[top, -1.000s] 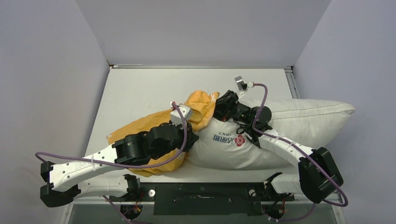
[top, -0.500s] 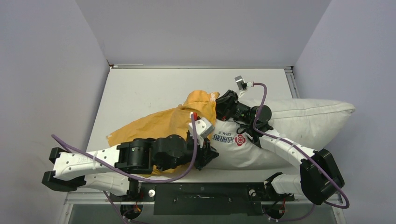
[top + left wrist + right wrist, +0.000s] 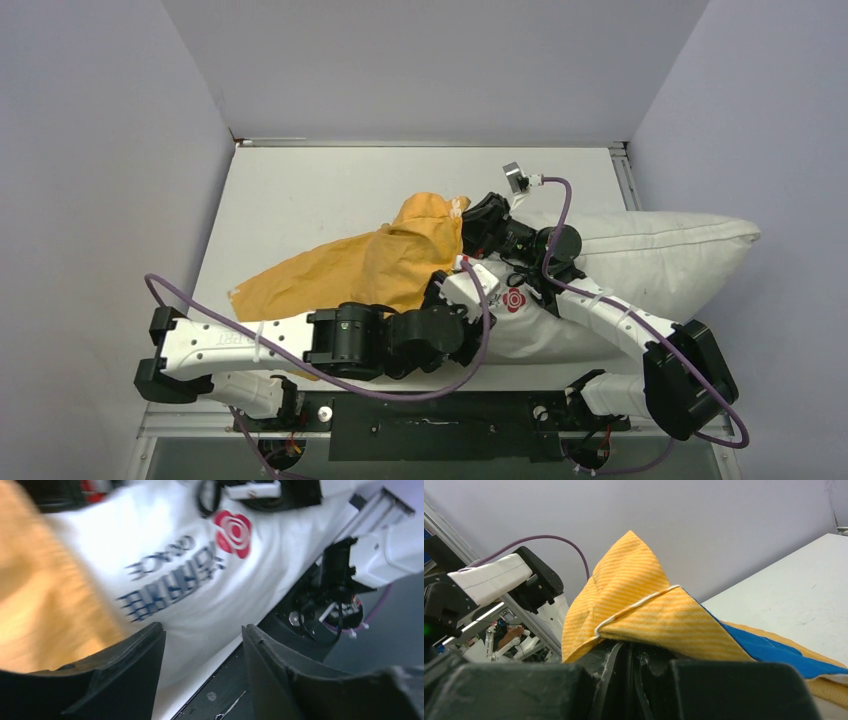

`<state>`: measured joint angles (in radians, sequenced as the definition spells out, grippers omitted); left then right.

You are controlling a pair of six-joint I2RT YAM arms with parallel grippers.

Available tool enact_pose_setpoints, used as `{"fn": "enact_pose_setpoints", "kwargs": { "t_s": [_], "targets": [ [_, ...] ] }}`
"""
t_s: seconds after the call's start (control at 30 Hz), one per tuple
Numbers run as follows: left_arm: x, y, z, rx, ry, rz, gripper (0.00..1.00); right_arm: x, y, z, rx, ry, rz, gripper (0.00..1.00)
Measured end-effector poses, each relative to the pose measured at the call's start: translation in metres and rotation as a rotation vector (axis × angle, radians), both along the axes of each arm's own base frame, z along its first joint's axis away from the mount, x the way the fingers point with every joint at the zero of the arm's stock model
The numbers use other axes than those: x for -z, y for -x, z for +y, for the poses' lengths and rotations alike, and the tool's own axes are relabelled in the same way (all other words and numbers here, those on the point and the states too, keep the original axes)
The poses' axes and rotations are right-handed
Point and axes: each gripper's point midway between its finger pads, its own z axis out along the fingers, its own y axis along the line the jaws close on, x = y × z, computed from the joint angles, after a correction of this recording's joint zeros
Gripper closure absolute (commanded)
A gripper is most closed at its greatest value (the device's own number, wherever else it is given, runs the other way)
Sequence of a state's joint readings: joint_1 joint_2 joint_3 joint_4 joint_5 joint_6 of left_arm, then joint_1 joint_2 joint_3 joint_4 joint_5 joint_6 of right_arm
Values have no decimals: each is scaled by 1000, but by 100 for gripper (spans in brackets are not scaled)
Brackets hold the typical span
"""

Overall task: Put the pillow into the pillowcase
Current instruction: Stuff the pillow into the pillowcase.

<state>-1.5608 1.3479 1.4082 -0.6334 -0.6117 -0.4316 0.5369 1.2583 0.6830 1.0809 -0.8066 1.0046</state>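
right gripper (image 3: pixel 629 647): clamped on pillowcase (image 3: pixel 350 270) hem, pillow's (image 3: pixel 650 255) 10 o'clock, holds mouth raised | left gripper (image 3: pixel 202 640): jaws apart, empty, 8 o'clock, probably to grip lower hem

Place: a robot test cell in a lab.
Enclosure: plain pale grey-lilac wall panels (image 3: pixel 430 60) box in the back and both sides.
Bench: a bare white bench (image 3: pixel 300 190) with a metal rail (image 3: pixel 420 143) along its far edge.
Machinery: a left arm (image 3: pixel 250 345) and a right arm (image 3: pixel 610 312), white and black, bolted to a black base plate (image 3: pixel 430 415) at the near edge.
Wiring: purple cables (image 3: pixel 563 205) loop openly off the arms.
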Motion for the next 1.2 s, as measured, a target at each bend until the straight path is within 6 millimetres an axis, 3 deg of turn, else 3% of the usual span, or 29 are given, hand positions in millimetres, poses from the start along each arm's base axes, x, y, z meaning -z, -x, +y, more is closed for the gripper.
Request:
{"fn": "enact_pose_setpoints", "kwargs": {
  "t_s": [0.27,0.4,0.5,0.6,0.77,1.0,1.2],
  "targets": [
    [-52,-27,59,-189,147,-46,43,1,-1,0,3,1,5,95],
    [-50,-39,72,-244,157,-38,51,1,-1,0,3,1,6,95],
    [-33,-49,73,-266,116,-22,72,1,-1,0,3,1,6,95],
    [-13,-56,71,-270,70,-8,100,1,-1,0,4,1,8,95],
    [-8,-49,53,-205,43,-19,100,2,-2,0,6,4,13,95],
    [-27,-1,3,44,53,-78,100,2,1,1,-8,9,9,95],
    [-19,2,-14,95,0,-124,98,3,7,0,-30,19,1,95]
  ]
}}
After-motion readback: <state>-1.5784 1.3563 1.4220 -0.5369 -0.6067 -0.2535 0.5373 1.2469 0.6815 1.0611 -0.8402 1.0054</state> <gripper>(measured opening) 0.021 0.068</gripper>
